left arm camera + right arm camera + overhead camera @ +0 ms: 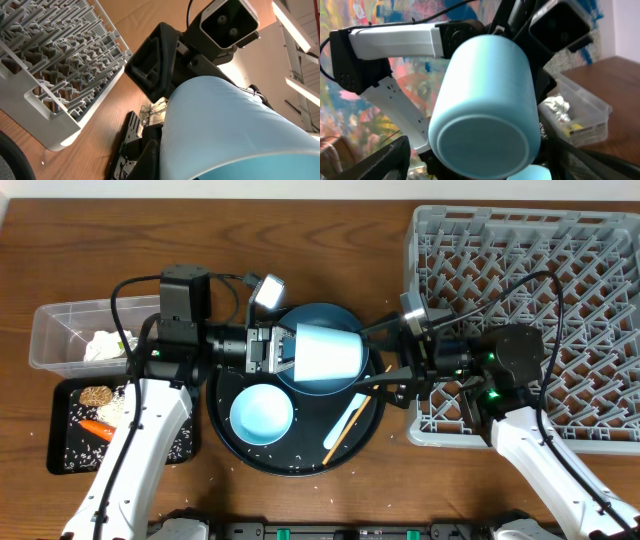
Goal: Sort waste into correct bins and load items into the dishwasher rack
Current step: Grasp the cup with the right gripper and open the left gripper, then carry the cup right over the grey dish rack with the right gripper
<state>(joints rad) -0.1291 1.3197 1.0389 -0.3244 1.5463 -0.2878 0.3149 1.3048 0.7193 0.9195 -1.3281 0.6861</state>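
My left gripper (287, 350) clamps the light blue cup (332, 352); right gripper (375, 361) gapes at its three o'clock.

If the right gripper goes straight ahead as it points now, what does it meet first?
The right gripper would most likely meet the base of the light blue cup, held sideways by the left gripper. Depth is unclear.
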